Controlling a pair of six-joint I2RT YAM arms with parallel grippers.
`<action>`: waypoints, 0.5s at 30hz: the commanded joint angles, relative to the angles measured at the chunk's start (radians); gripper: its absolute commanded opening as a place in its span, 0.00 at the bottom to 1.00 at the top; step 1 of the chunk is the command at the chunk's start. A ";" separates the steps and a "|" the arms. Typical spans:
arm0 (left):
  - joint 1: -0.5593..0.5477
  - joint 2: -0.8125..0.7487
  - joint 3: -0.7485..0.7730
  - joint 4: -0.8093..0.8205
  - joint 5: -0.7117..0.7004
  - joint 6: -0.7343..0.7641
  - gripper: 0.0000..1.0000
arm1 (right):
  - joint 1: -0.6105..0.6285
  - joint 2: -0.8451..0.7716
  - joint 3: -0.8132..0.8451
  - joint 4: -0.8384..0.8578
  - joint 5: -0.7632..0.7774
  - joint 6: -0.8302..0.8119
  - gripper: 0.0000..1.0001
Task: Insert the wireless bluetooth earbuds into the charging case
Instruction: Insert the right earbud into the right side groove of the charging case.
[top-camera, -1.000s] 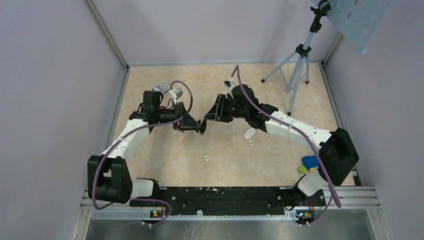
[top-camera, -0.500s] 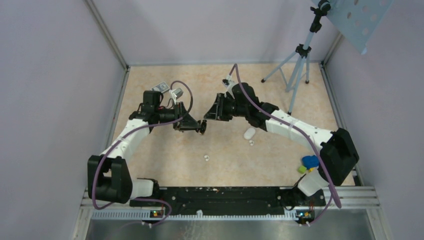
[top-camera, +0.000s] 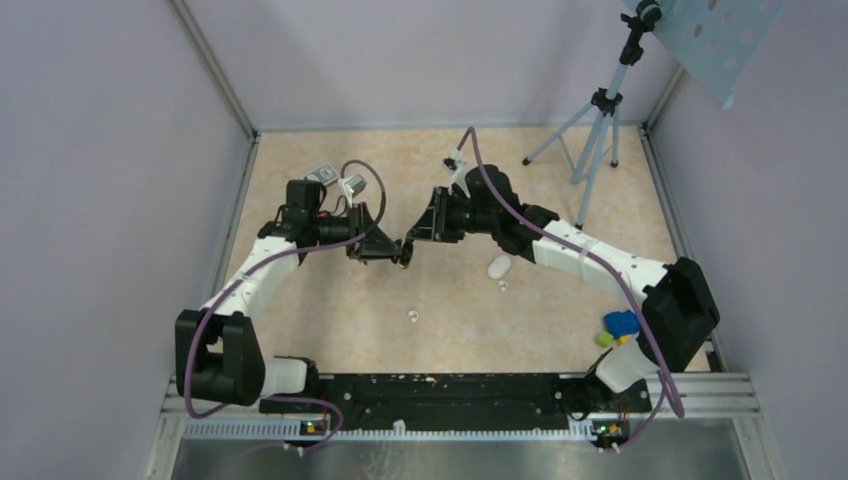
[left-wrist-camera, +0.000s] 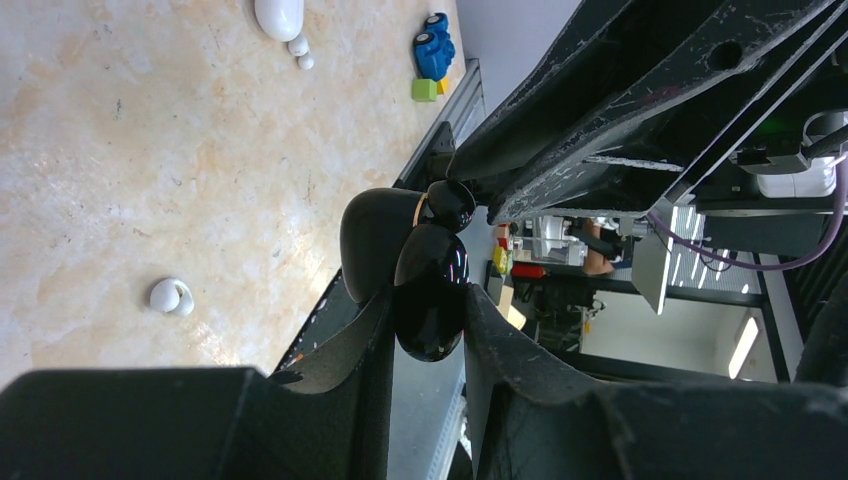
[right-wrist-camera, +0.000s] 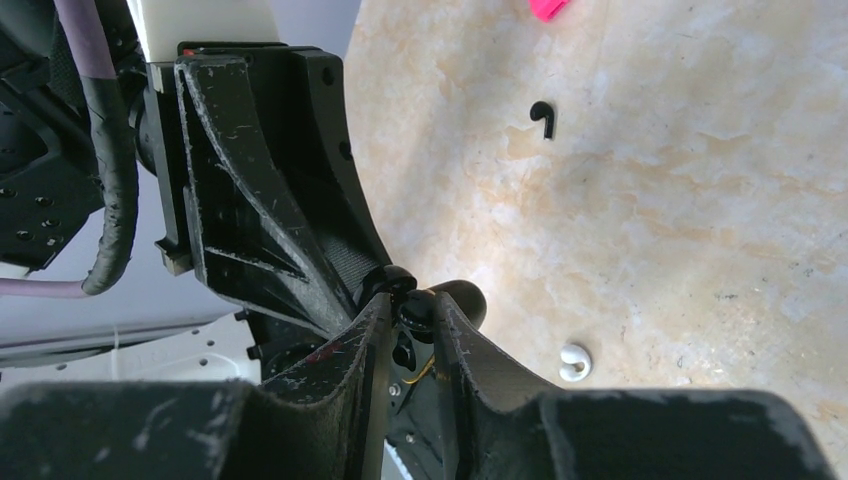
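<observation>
We're mid-table, both arms nose to nose. The left gripper (left-wrist-camera: 428, 305) is clamped on a black clamshell case (left-wrist-camera: 430, 270), its lid apparently open. The right gripper (right-wrist-camera: 412, 302) pinches a small black piece (left-wrist-camera: 451, 203) at the case's mouth, and we read this as seating a bud. The white charging case (top-camera: 498, 266) lies on the table (top-camera: 330, 300) by the right arm. One white earbud (top-camera: 503, 286) sits just beside it, another (top-camera: 412, 316) nearer the bases, both untouched. Next we need a straight, gentle press, then a clean release.

Marbled table (top-camera: 330, 310) carries charging case (top-camera: 499, 266), two earbuds (top-camera: 412, 317), blue toy (top-camera: 619, 322).
</observation>
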 joint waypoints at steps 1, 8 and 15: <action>0.002 -0.001 0.039 0.019 0.019 0.019 0.00 | 0.002 -0.045 -0.010 0.038 -0.024 -0.015 0.21; 0.002 0.005 0.040 0.020 0.015 0.017 0.00 | 0.010 -0.046 -0.014 0.033 -0.035 -0.015 0.21; 0.002 0.011 0.040 0.023 0.012 0.016 0.00 | 0.019 -0.053 -0.035 0.034 -0.041 -0.013 0.21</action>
